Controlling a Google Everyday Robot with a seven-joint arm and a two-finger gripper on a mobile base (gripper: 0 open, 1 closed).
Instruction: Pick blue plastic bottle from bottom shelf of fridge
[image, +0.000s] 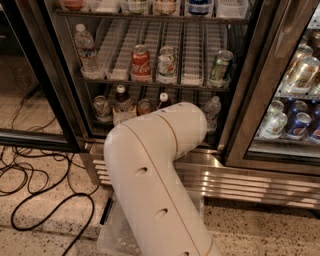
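Observation:
The fridge stands open in front of me. On the bottom shelf, the blue plastic bottle stands at the left, with a white cap, dark brown shoulders and a pale label. A can is on its left and another can on its right. The similar bottle with dark red shoulders peeks above my arm. My white arm covers the middle of the shelf. My gripper is hidden behind the arm's end, somewhere at the bottom shelf.
The upper rack holds a water bottle, a red cola can and two more cans. A clear water bottle stands at the bottom right. The steel grille runs below. Black cables lie on the floor at left. A closed cooler door is at right.

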